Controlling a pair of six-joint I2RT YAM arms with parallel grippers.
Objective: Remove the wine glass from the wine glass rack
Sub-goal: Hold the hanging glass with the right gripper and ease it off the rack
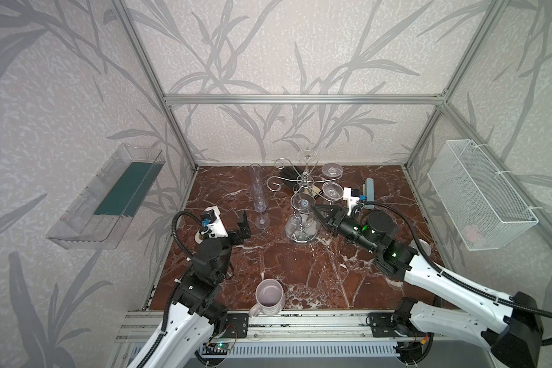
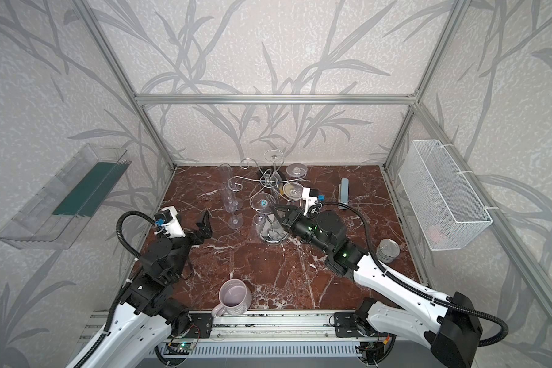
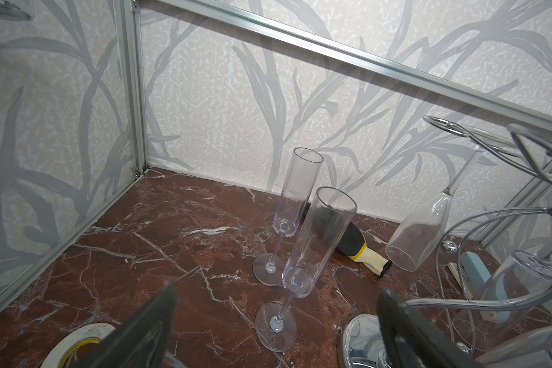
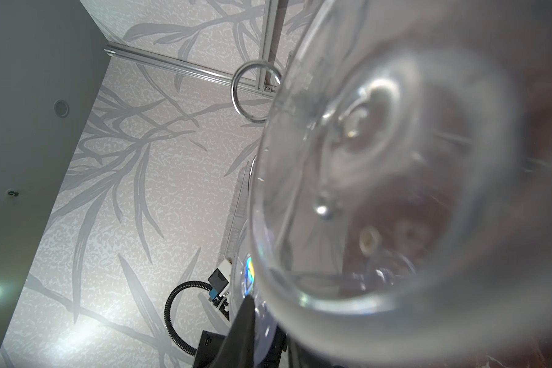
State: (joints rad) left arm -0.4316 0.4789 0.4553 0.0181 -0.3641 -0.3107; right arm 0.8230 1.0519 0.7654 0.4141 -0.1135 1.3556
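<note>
- Right tool [image 1: 314,208]: the jaws stand in a narrow V, tips at the foot rim of the wine glass [image 1: 302,202], reaching in from its 4 o'clock. The views do not show whether they clamp it.
- Left tool [image 1: 242,227]: fully released, holding nothing, at 9 o'clock of the rack base.
- Wine glass: hangs inverted on the 6 o'clock arm of the wine glass rack [image 1: 305,182], which stands toward 12 o'clock on the surface [image 1: 300,280].
- Right wrist view: a blurred glass bowl [image 4: 395,191] fills most of the frame, and both fingers show at the bottom edge, one partly behind the bowl.
- Left wrist view: shows a tape roll [image 3: 77,342] under the left tool, mostly covered by the arm in both top views.
- Clearance: two flutes [image 1: 258,191] stand at 9 o'clock of the rack. Open surface runs from the rack base to the mug [image 1: 270,299] at the 6 o'clock edge.
</note>
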